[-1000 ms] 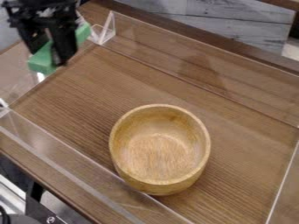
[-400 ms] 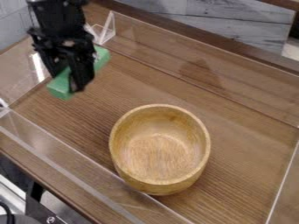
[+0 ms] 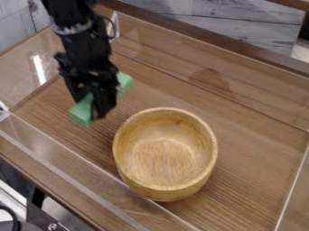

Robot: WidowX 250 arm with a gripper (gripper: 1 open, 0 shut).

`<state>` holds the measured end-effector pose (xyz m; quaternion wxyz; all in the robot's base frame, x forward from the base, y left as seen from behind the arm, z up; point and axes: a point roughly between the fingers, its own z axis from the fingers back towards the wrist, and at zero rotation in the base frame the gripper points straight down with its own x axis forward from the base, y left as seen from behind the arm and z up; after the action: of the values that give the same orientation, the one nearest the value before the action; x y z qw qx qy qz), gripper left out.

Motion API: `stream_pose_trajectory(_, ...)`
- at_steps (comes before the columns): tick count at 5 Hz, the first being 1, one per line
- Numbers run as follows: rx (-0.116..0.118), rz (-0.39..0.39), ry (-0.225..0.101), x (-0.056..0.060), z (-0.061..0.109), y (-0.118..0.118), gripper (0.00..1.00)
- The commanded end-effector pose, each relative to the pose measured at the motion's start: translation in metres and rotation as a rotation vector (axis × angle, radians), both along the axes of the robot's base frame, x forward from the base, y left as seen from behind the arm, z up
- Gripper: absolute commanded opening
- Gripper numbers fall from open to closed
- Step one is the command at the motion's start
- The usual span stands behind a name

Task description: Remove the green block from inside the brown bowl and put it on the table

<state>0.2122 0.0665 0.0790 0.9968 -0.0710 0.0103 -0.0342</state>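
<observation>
The green block [image 3: 87, 110] hangs in my black gripper [image 3: 93, 106], tilted, with one end showing at the lower left of the fingers and the other at the upper right. The jaws are shut on its middle, pointing straight down. It sits low over the table [image 3: 218, 86], just left of the brown bowl [image 3: 165, 152]; whether it touches the wood I cannot tell. The bowl is round, light wood with a thick rim, and nothing lies inside it.
Clear acrylic walls [image 3: 54, 162] run along the table's edges, one close to the gripper's left and front. A grey wall panel [image 3: 241, 23] stands behind the back edge.
The gripper has carried the green block down and to the right, from the far left corner toward the bowl's left side. The bowl has stayed put.
</observation>
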Motion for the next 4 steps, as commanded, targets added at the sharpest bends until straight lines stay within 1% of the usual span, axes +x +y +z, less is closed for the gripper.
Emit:
stream_pose_trajectory(1, 0.027, -0.01, -0.04, 0.008, 0.005, -0.004, 0.0)
stream_pose_trajectory(4, 0.029, -0.009, -0.035, 0.011, -0.005, -0.002, 0.0)
